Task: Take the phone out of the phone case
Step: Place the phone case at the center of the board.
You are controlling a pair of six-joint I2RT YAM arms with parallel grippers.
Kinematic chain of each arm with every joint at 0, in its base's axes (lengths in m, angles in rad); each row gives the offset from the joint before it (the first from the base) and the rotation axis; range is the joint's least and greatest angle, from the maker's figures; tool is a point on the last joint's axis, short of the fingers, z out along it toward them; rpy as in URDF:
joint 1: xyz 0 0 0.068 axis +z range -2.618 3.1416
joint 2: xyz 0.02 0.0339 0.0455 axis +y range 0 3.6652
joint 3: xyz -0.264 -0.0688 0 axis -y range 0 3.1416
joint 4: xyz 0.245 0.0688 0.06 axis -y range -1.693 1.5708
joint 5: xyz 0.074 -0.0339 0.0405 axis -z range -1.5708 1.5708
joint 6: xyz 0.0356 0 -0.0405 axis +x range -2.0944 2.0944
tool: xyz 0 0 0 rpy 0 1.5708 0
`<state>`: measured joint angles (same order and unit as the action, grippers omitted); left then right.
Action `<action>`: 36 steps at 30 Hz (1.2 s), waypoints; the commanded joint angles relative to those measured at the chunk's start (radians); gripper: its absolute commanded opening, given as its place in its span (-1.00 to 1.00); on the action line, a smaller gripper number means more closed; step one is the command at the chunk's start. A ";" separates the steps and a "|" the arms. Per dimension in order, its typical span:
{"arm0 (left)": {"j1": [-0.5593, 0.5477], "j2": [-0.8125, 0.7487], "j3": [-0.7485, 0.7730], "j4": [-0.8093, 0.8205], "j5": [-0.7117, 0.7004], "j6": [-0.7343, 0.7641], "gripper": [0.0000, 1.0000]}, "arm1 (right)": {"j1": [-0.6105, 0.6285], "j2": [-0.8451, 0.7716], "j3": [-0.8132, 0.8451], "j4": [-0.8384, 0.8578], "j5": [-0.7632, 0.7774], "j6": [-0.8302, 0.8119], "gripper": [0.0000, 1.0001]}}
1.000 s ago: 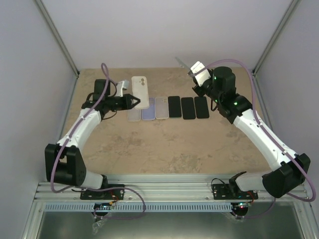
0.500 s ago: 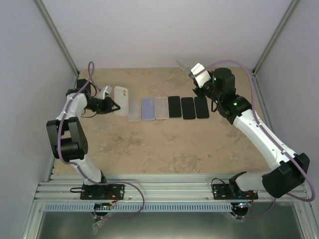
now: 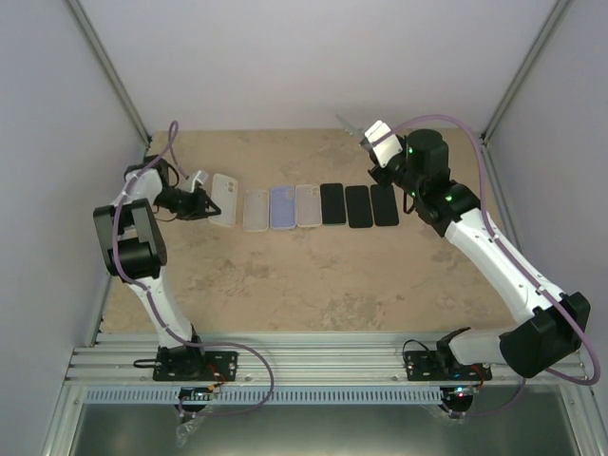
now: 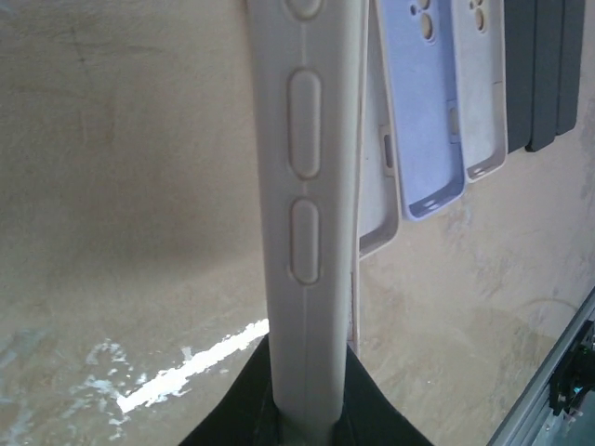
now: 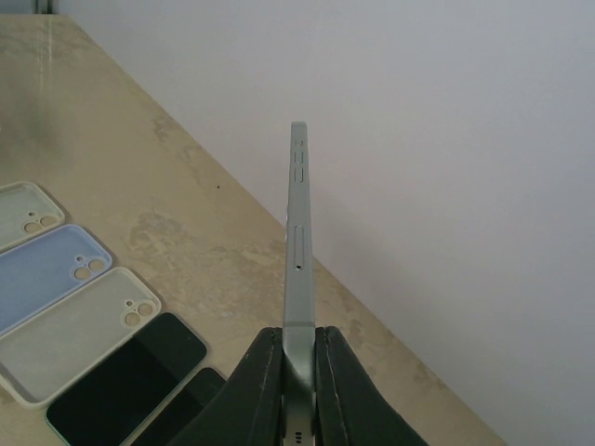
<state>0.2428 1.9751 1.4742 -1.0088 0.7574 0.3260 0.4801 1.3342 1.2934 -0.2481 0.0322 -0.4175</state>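
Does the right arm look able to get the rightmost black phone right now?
Probably reachable: the black phone lies uncovered close by the right gripper, nothing between. But that gripper is shut on a pale phone, so it likely cannot grasp it yet.

You see a cream-white phone case point(image 4: 307, 186) at nine o'clock of the row. Toward three o'clock come a translucent whitish case point(image 3: 256, 210), a lavender case point(image 3: 282, 207), a pale cream case point(image 3: 308, 204) and three black phones point(image 3: 358, 205). The table point(image 3: 313, 285) is mottled beige. The phone point(image 5: 297, 242) shows a pale greenish-grey edge.
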 commanded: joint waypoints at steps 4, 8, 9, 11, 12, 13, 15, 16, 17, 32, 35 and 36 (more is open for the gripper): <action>0.013 0.085 0.044 -0.029 -0.003 0.051 -1.00 | -0.007 -0.024 -0.020 0.061 -0.008 0.004 -0.99; 0.013 0.128 0.056 -0.026 0.014 0.053 -1.00 | -0.007 -0.025 -0.024 0.060 -0.013 0.004 -0.99; 0.013 0.141 0.064 -0.033 0.018 0.058 -1.00 | -0.008 -0.026 -0.025 0.059 -0.012 0.002 -0.99; 0.013 0.174 0.088 -0.056 0.035 0.069 -1.00 | -0.008 -0.027 -0.026 0.058 -0.013 0.001 -0.99; 0.013 0.189 0.099 -0.066 0.041 0.072 -1.00 | -0.009 -0.028 -0.028 0.057 -0.014 0.001 -0.99; 0.013 0.202 0.105 -0.071 0.048 0.076 -1.00 | -0.010 -0.029 -0.029 0.056 -0.014 0.000 -0.99; 0.013 0.225 0.115 -0.079 0.056 0.078 -1.00 | -0.012 -0.033 -0.031 0.056 -0.017 0.001 -0.99; 0.013 0.235 0.120 -0.081 0.059 0.078 -1.00 | -0.013 -0.033 -0.031 0.055 -0.018 0.002 -0.99; 0.013 0.243 0.123 -0.083 0.061 0.078 -1.00 | -0.014 -0.035 -0.032 0.053 -0.020 0.002 -0.99; 0.010 0.283 0.117 -0.031 0.045 0.024 -0.74 | -0.023 -0.036 -0.034 0.053 -0.029 0.011 -0.99; 0.005 0.281 0.119 -0.018 0.036 0.010 -0.71 | -0.023 -0.033 -0.036 0.054 -0.029 0.011 -0.99; 0.002 0.281 0.120 -0.014 0.027 0.005 -0.69 | -0.023 -0.033 -0.036 0.055 -0.030 0.012 -0.99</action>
<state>0.2516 2.2406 1.5795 -1.0576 0.8062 0.3462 0.4637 1.3323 1.2625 -0.2485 0.0109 -0.4175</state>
